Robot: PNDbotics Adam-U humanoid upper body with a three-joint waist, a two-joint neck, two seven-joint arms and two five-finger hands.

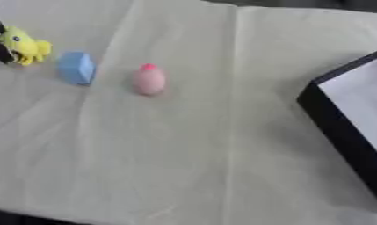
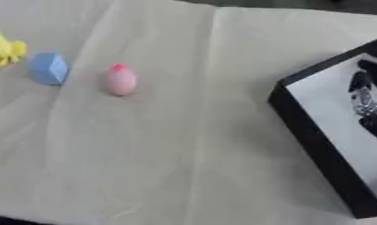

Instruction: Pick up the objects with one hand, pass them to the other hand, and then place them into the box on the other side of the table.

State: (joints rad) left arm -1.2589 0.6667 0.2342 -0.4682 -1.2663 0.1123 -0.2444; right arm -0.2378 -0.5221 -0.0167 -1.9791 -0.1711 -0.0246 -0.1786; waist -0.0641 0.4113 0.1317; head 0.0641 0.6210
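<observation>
Left hand (image 1: 0,41) at the yellow toy (image 1: 26,45); grip not discernible.
Lift clear of blue block (image 1: 76,67) beside it; right hand (image 2: 369,101) over box (image 2: 314,145), fingers indistinct.

Yellow toy (image 1: 26,46), blue block (image 1: 76,67), pink egg (image 1: 149,80), black-walled white-floored box (image 2: 314,145), cream cloth (image 1: 191,154).

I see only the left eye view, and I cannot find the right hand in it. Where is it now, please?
Observer: In the right eye view the right hand shows against the white inside of the box, at the picture's right edge.
Operator: In my view the box runs out of the picture. Where does it end?
Observer: The right eye view shows its near corner, low at the right, where the black wall ends.
</observation>
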